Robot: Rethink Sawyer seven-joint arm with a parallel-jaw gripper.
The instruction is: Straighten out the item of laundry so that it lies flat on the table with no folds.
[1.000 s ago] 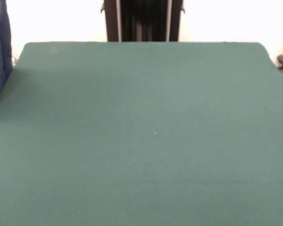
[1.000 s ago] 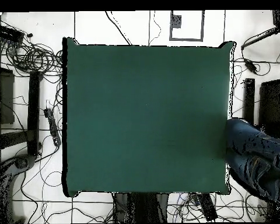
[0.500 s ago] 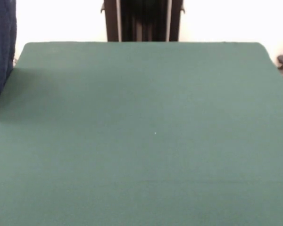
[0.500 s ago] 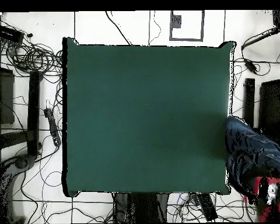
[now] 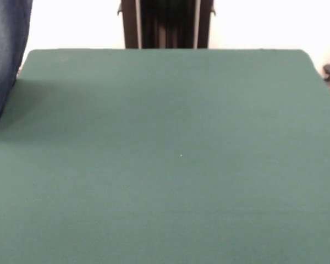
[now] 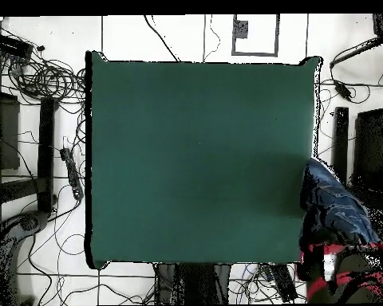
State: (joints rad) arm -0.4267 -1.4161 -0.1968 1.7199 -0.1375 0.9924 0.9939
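Note:
The blue denim jeans (image 5: 5, 60) hang bunched at the left edge of the front view, over the table's left side. In the overhead view the jeans (image 6: 330, 207) sit crumpled at the table's right edge near the bottom corner, partly over the rim. The dark green table (image 5: 181, 154) is bare; it also shows in the overhead view (image 6: 195, 159). My gripper shows only in the overhead view.
A red and white shape (image 6: 342, 263), the robot's gripper, is right below the jeans. The robot's pedestal (image 5: 168, 25) stands at the far side. Cables and gear (image 6: 43, 80) lie on the floor beside the table.
The jeans have moved further in over the table's edge. The red and white shape has come in from the overhead view's right edge with them.

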